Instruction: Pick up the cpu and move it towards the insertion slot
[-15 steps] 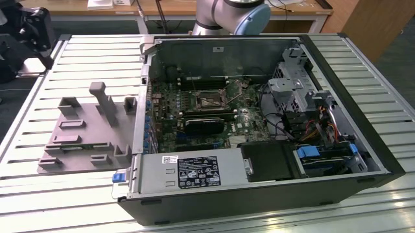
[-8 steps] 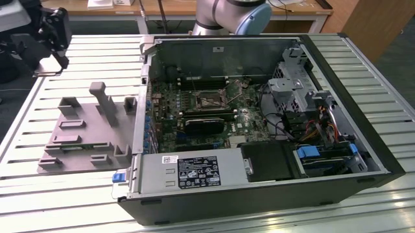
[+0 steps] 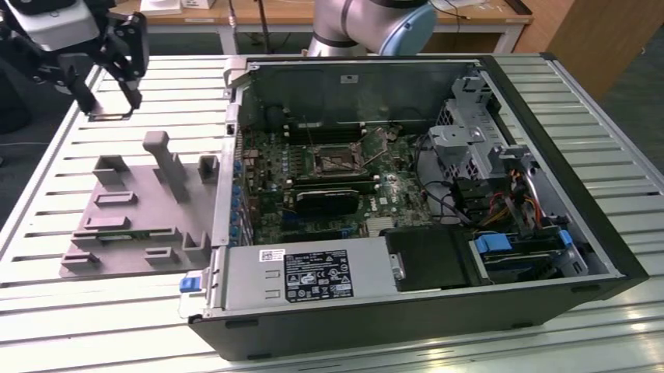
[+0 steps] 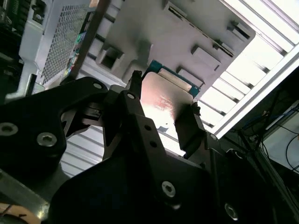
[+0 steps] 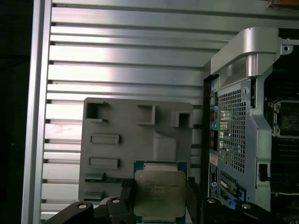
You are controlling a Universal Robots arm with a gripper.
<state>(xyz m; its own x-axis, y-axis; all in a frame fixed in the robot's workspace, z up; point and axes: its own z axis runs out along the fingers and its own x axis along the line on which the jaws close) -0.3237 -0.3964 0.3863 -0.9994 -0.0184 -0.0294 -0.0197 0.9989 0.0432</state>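
The slatted metal surface carries everything. The open computer case fills the middle and the exterior view's right. Beside it, to the exterior view's left, lies the grey plastic fixture with its upright posts. The gripper hangs over the far left part of the surface, just beyond the fixture's far end and well apart from the case. The insertion slot sits on the green board inside the case, a dark square in a shiny frame.

The fingers are closed narrowly on the cpu, pressing on two opposite edges, so the chip is off the surface and in the air.

The chip looks light, thin and stiff, so weight should be no trouble. The smooth metal lid is probably slippery, and the underside and the thin green rim are likely easy to damage. The edges therefore seem the right place to hold it, as it is held now. A tilt or a loose grip could let it slide out.

It lies flat and about level, with the silvery lid facing up toward the wrist. It is close to square. The slightly longer side appears to run across the line from one finger to the other.
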